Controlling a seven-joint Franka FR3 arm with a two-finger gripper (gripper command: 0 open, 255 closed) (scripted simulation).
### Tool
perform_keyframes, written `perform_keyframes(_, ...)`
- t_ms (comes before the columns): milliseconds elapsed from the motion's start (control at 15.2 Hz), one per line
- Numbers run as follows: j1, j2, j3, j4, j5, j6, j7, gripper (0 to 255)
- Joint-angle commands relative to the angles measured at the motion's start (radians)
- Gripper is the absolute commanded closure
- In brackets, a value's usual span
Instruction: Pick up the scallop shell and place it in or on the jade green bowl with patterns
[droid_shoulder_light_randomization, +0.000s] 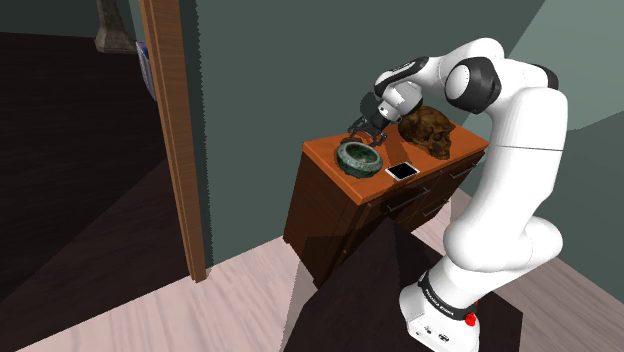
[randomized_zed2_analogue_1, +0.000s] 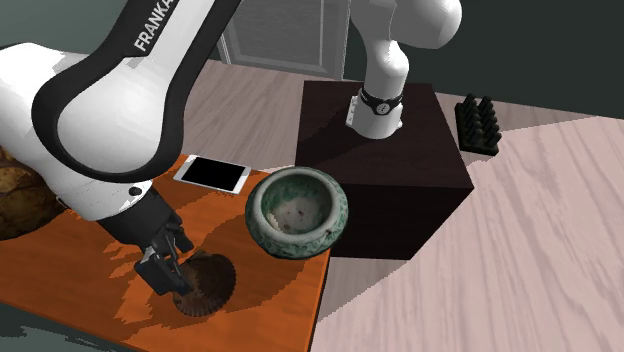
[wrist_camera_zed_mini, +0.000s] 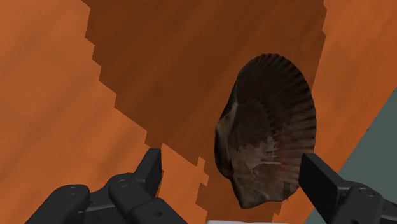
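Teal wall (droid_shoulder_light_randomization: 262, 90), plank floor (droid_shoulder_light_randomization: 190, 315), brown dresser (droid_shoulder_light_randomization: 325, 215)

In the second exterior view, the left edge cuts off a brown lumpy object (randomized_zed2_analogue_1: 18, 200) on the tabletop (randomized_zed2_analogue_1: 265, 305), and the fingers (randomized_zed2_analogue_1: 172, 278) cover part of the scallop shell (randomized_zed2_analogue_1: 212, 282). In the wrist view the fingers run off the bottom edge. A black ribbed thing (randomized_zed2_analogue_1: 478, 125) on the floor (randomized_zed2_analogue_1: 540, 230) is too small to identify.

A smartphone (droid_shoulder_light_randomization: 402, 171) with a black screen lies flat on the orange-brown counter (droid_shoulder_light_randomization: 325, 150), near the edge above its drawers. A lumpy brown object (droid_shoulder_light_randomization: 432, 132) sits beside it toward the wall. A black ridged rack (randomized_zed2_analogue_1: 478, 124) rests on the pale plank floor (randomized_zed2_analogue_1: 540, 230). A wooden post (droid_shoulder_light_randomization: 178, 130) stands at the shoulder view's left.
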Motion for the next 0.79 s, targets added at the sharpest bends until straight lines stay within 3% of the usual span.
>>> perform_keyframes(0,0.0,0.0,0.0,0.0,0.0,0.0,0.0,0)
perform_keyframes(66,0.0,0.0,0.0,0.0,0.0,0.0,0.0,0)
perform_keyframes(132,0.0,0.0,0.0,0.0,0.0,0.0,0.0,255)
perform_keyframes(726,0.0,0.0,0.0,0.0,0.0,0.0,0.0,255)
